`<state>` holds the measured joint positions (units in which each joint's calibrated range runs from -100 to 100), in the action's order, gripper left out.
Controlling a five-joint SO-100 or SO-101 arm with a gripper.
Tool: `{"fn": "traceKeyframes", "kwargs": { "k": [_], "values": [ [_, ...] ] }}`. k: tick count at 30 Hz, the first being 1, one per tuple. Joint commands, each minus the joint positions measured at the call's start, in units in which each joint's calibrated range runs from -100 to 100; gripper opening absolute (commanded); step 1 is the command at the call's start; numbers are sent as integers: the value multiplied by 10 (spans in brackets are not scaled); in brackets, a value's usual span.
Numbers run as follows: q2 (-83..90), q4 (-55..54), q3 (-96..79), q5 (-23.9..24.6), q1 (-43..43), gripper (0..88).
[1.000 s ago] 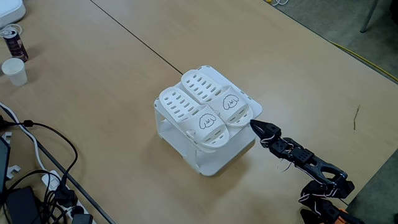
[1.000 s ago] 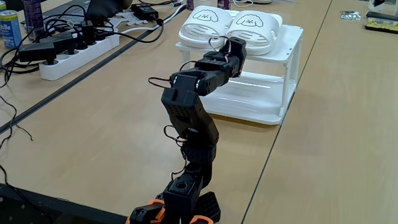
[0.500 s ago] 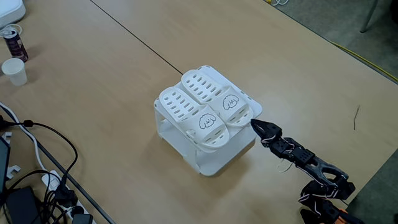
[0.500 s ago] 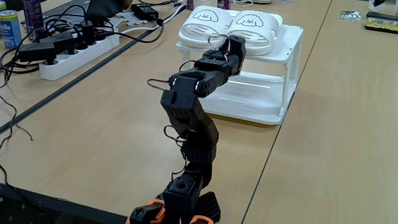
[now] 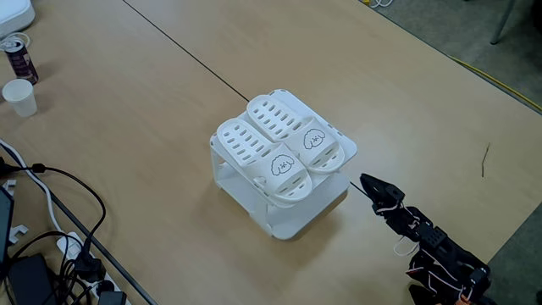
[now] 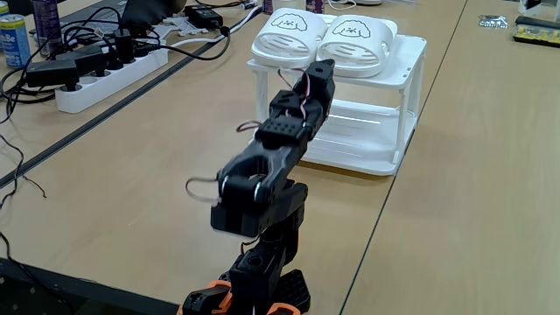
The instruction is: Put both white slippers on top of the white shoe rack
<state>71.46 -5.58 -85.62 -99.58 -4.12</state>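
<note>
Both white slippers (image 5: pixel 279 144) lie side by side atop the white shoe rack (image 5: pixel 288 216); the pincer (image 5: pixel 366 180) hangs nearby, closed and empty.

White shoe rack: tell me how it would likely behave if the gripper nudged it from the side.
The white shoe rack looks like thin plastic with open sides, so it is probably light and would slide on the smooth table rather than resist. It is squat and wide, so tipping seems unlikely. The white slippers rest loose on top and might shift.
</note>
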Motion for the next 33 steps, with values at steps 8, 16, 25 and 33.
{"fn": "traceKeyframes", "kwargs": {
  "k": [8,16,25,33],
  "values": [
    [282,-56,-124,-4,3,7],
    [278,-173,-63,-4,-4,7],
    [276,-666,-140,-4,2,7],
    [276,-939,-139,-4,2,7]
  ]
}}
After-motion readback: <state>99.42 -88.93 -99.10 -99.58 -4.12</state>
